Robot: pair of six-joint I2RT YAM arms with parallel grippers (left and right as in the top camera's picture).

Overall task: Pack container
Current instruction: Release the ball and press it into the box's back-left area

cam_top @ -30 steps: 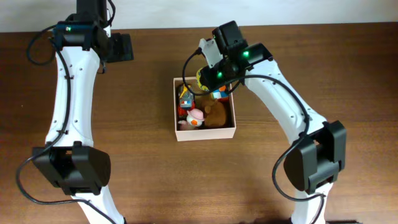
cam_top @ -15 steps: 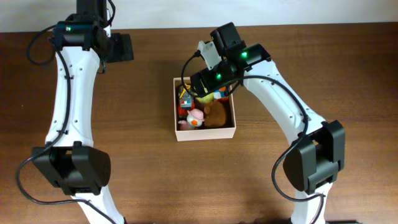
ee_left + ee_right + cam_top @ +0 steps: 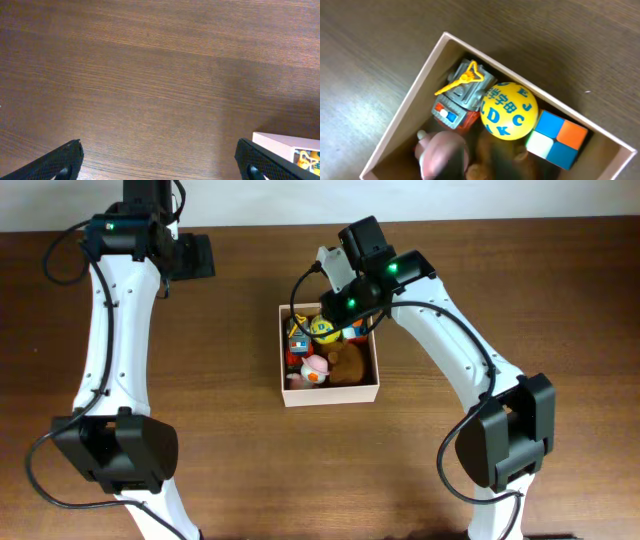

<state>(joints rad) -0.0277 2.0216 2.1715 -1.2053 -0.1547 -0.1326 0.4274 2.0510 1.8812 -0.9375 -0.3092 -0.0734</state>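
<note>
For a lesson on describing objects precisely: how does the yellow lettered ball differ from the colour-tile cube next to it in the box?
The yellow ball is round; the cube is flat-faced with square corners. The ball is plain yellow printed with blue letters; the cube's top shows separate blue, orange and pale tiles. The ball lies next to a grey robot toy; the cube sits nearer a corner. Both lie side by side inside the container.
</note>
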